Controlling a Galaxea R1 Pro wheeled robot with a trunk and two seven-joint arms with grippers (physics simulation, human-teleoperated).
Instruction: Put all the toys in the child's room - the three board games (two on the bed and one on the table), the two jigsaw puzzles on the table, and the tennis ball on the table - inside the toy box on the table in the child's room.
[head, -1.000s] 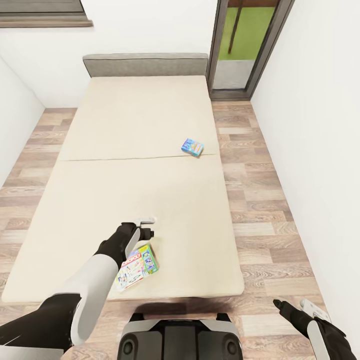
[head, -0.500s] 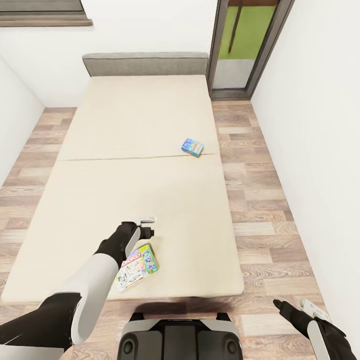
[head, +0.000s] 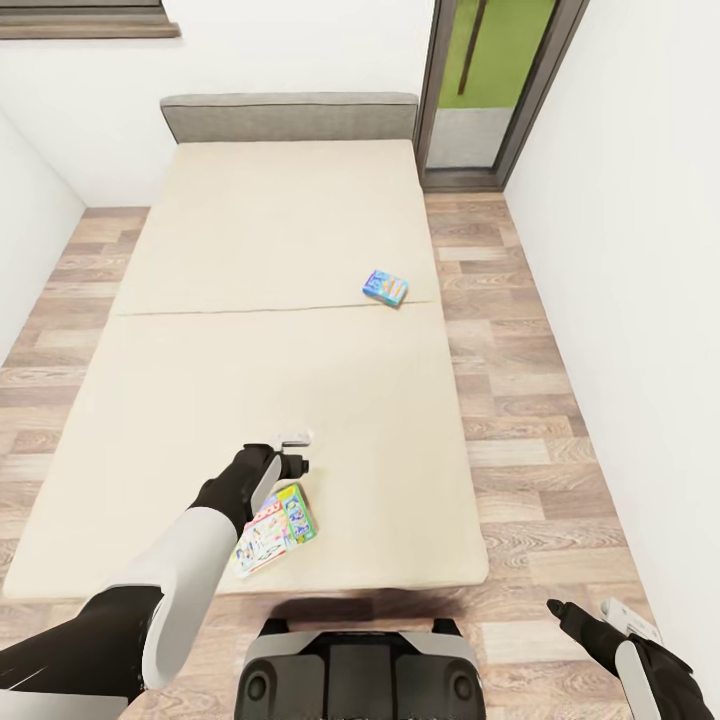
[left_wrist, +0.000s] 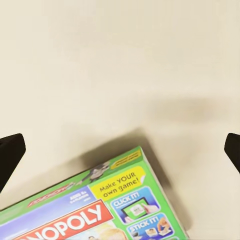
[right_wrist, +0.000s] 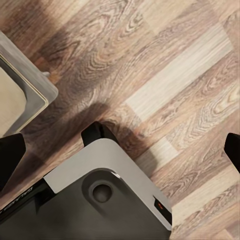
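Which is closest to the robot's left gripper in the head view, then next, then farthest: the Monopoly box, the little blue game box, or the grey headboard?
1. Monopoly box: just under the left gripper, near the bed's foot.
2. Blue game box: mid-bed, right edge.
3. Grey headboard: far end, against the wall.

I see a glass door (head: 478, 90) with a dark frame in the far wall, green showing through it. A dark window sill (head: 85, 25) sits high at the far left, above white walls (head: 630, 260).
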